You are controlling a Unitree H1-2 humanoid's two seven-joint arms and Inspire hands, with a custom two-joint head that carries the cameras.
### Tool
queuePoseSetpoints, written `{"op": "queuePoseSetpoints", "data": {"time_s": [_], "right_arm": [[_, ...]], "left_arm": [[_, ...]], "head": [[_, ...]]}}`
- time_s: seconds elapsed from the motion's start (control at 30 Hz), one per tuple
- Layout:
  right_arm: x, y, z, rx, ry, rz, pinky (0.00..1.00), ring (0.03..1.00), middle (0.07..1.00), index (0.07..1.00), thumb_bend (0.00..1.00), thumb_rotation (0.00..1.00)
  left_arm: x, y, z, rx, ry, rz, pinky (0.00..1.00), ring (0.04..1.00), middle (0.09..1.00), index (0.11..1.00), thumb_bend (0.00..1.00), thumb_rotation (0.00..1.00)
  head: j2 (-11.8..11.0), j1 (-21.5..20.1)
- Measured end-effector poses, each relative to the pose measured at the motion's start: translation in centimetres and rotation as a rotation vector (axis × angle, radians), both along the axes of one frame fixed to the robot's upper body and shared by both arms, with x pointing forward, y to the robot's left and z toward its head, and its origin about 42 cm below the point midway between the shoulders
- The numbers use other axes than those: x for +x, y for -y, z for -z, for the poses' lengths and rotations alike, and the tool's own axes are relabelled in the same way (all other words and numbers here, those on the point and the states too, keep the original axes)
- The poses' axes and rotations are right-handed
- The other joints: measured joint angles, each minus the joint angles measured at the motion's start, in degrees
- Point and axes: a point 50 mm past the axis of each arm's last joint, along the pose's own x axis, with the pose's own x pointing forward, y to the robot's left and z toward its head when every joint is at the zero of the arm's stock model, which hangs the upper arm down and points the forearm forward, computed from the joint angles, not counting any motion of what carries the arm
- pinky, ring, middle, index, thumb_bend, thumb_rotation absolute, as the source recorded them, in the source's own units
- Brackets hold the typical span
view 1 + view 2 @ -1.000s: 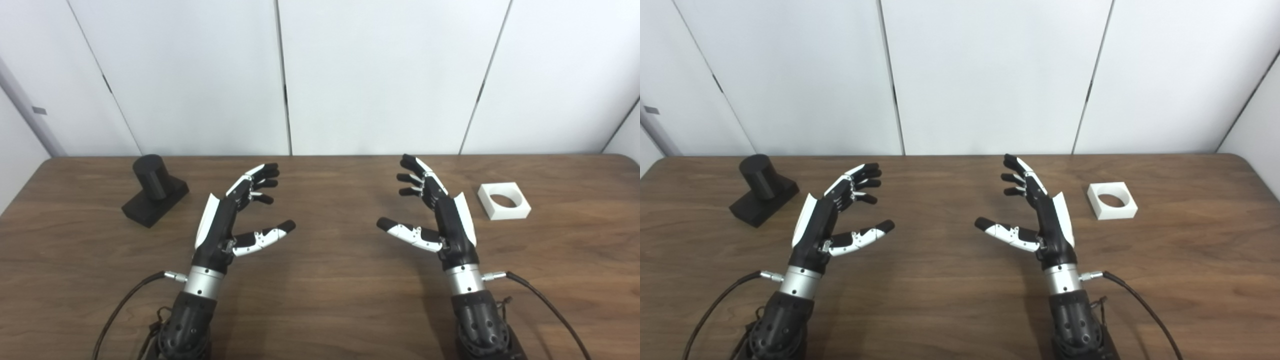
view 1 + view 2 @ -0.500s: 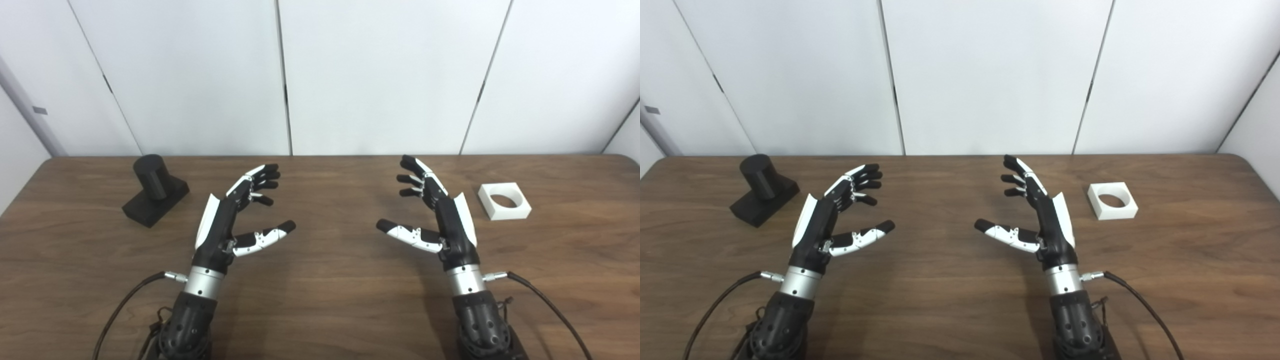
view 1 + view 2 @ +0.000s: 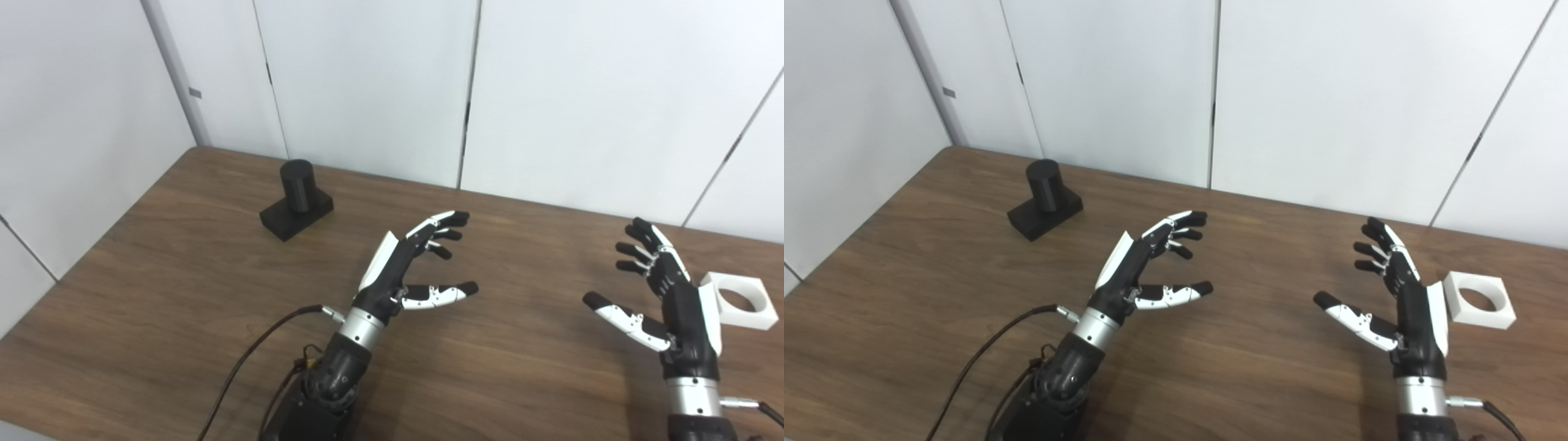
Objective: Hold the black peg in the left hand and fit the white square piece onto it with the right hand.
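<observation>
The black peg point(image 3: 297, 185), a short upright cylinder on a flat black base, stands on the wooden table point(image 3: 184, 275) at the far left. My left hand point(image 3: 407, 266) hovers open over the middle of the table, well to the right of the peg, holding nothing. The white square piece point(image 3: 738, 299) with a round hole lies flat near the right edge. Just left of it my right hand point(image 3: 664, 300) is open and empty, its back partly covering the piece's left corner in the left eye view.
White wall panels point(image 3: 367, 86) close off the back and left of the table. Black cables point(image 3: 245, 367) run from both wrists toward the near edge. The table's left edge point(image 3: 98, 239) runs diagonally.
The whole picture has shifted right and tilted, so the camera has turned left. Both hands stay open and the peg and white piece rest where they were.
</observation>
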Motion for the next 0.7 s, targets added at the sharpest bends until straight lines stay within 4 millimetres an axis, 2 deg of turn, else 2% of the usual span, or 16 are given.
{"op": "queuePoseSetpoints", "data": {"time_s": [0.07,0.2,0.4,0.57,0.7], "right_arm": [[0.2,0.3,0.1,-0.006,-0.003,0.0,0.68,0.775,0.855,0.879,0.7,0.35],[0.2,0.5,0.1,0.011,-0.003,-0.003,0.7,0.785,0.857,0.878,0.69,0.31],[0.1,0.7,0.1,0.029,-0.007,-0.007,0.7,0.799,0.877,0.883,0.66,0.23],[0.0,0.9,0.1,0.035,-0.008,-0.01,0.7,0.795,0.868,0.876,0.66,0.21],[-0.1,0.9,0.1,0.031,-0.007,-0.01,0.68,0.788,0.865,0.873,0.66,0.22]], "left_arm": [[0.2,0.3,0.0,0.003,0.01,-0.01,0.61,0.773,0.847,0.838,0.68,0.17],[0.3,0.8,0.0,0.004,0.026,-0.015,0.61,0.769,0.848,0.832,0.67,0.12],[0.7,1.7,0.1,0.007,0.028,-0.002,0.6,0.78,0.847,0.836,0.67,0.12],[0.8,1.9,0.1,0.008,0.031,0.001,0.58,0.762,0.836,0.826,0.67,0.12],[0.8,1.9,0.0,0.005,0.038,-0.012,0.57,0.73,0.82,0.827,0.67,0.08]], "head": [[-1.3,1.0],[-3.4,2.8],[-4.3,3.7],[-4.1,3.5],[-4.1,3.5]]}}
